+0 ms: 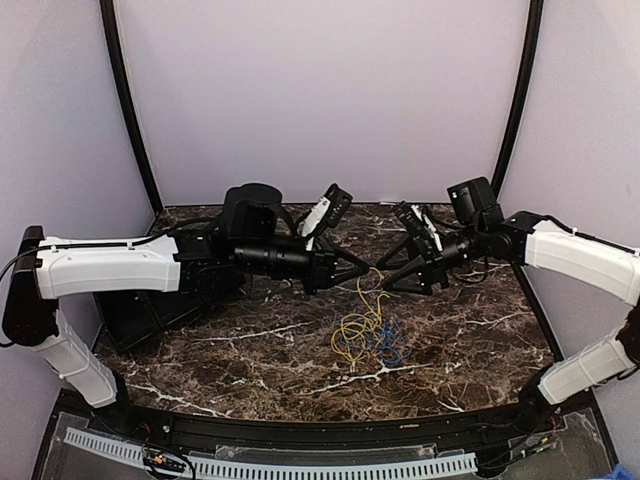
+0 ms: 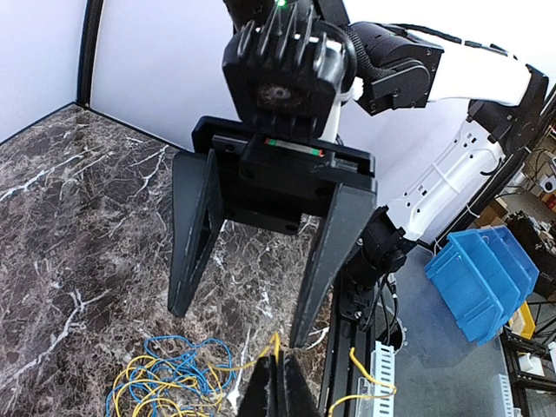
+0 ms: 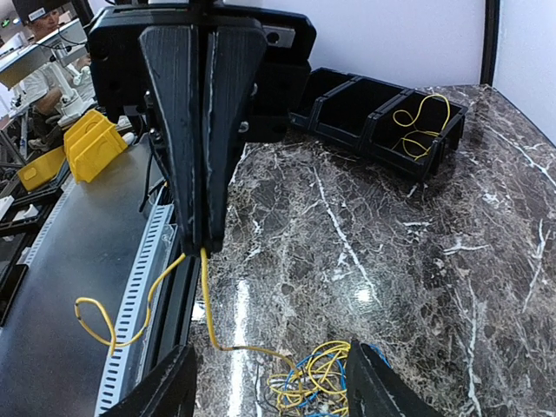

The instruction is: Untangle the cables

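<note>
Dark veined marble bench [image 1: 480, 330], pale walls [image 1: 320, 90]. Black divided bin [image 3: 365, 139] holds, apparently, one yellow cable [image 3: 417, 122]. Cables [image 1: 368, 338] heaped mid-bench; left pincer [image 3: 201, 239] clamped on a yellow strand [image 3: 205, 295]; right pincer [image 2: 239, 321] apart.

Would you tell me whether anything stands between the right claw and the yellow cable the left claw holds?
Nothing visible does: the open right claw faces the yellow cable hanging from the shut left claw, only air between.
</note>
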Available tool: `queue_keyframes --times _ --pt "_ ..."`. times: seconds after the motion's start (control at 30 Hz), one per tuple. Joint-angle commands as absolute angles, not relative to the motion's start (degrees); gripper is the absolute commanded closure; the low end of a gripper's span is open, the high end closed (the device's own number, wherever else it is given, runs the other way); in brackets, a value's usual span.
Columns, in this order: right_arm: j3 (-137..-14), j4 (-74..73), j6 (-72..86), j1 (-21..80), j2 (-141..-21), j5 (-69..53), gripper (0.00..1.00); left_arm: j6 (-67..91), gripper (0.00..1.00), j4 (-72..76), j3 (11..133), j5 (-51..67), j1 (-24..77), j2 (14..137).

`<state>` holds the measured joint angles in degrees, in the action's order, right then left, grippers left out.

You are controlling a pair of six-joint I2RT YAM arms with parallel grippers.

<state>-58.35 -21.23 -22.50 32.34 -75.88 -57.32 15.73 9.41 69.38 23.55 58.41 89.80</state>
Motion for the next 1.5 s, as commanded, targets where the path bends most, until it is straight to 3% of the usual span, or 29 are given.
queue_keyframes --times 0.0,0.07,0.3,0.43,0.47,0.53,0.67,0.83,1.0,1.07,1.33,1.47 --pt "-60.47 -20.52 -21.8 34.01 -77.35 -60.43 0.42 16.7 1.0 12.24 67.38 22.77 58.88 86.2" --pt "-61.45 -20.87 -21.7 34.46 -78.01 -60.86 0.46 16.83 1.0 12.34 67.08 22.81 58.96 86.02" --pt "-66.92 -23.49 -21.83 35.8 -82.5 -62.79 0.72 17.73 1.0 13.87 65.53 22.81 58.97 85.47" --pt "-68.85 -24.67 -22.38 36.25 -83.83 -61.71 1.0 18.47 1.0 13.6 64.58 21.92 58.98 85.15" --pt "-68.88 -24.61 -22.33 36.25 -83.77 -61.1 1.0 18.64 1.0 13.52 64.37 21.87 58.98 85.14" --pt "-68.56 -24.31 -22.37 36.32 -83.52 -60.37 1.0 19.12 0.84 12.89 63.9 21.62 59.03 85.38" --pt "-68.09 -24.2 -22.59 36.65 -82.94 -59.34 1.0 19.4 0.77 11.64 63.8 21.15 59.04 86.97" --pt "-67.5 -23.93 -22.47 36.64 -82.73 -58.54 1.0 19.67 0.81 12.26 63.93 21.31 59.03 88.41" --pt "-67.32 -23.78 -22.57 36.65 -82.79 -57.94 1.0 19.61 0.98 12.58 64.07 20.76 59.06 88.48" --pt "-67.24 -23.59 -22.7 36.64 -82.9 -57.24 1.0 19.41 1.0 12.09 64.13 20.04 59.05 88.04" --pt "-65.88 -16.54 -20.12 36.65 -87.39 -53.08 0.57 17.9 1.0 8.3 65.1 16.57 59.03 81.54" --pt "-68.15 -14.61 -19.75 38.35 -92.61 -55.74 0.53 18.54 1.0 7.7 64.99 16.77 59.06 79.19"
